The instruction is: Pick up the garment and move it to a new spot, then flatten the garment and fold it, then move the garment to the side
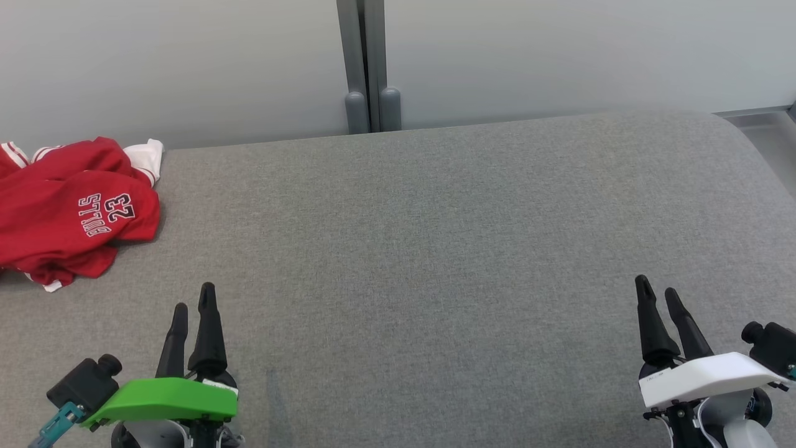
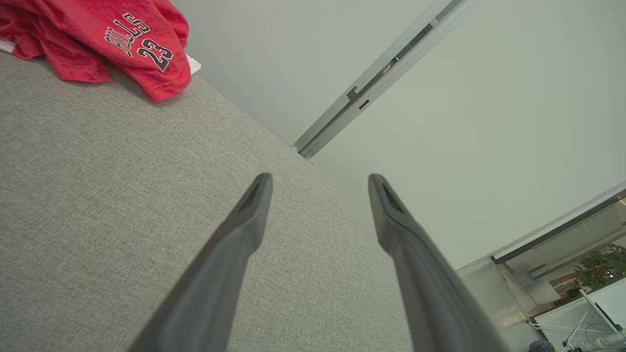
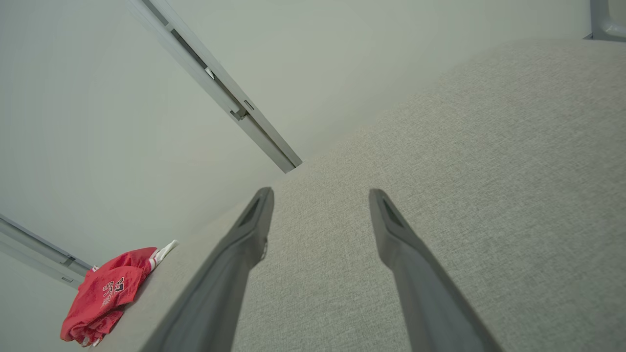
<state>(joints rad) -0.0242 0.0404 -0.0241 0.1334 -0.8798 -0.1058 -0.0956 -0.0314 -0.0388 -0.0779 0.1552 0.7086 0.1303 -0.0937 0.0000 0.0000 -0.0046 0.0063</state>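
Plainly, both tools are released: the left gripper stands with its two dark fingers parted over bare cloth, grasping nothing; the right gripper is likewise spread and empty, well apart from it at the near right. Each wrist view confirms a wide gap between its own fingers.

Both hover above the grey padded surface. The red garment lies crumpled at its far left, nearer the left gripper but not touching it. Its long axis cannot be told from the heap; the "BULLS 23" lettering reads from near side to far, and a white ribbed end points toward the wall.

The head view cuts the heap at its left edge; the right wrist view takes in the whole outline; the left wrist view adds a plant beyond glass.
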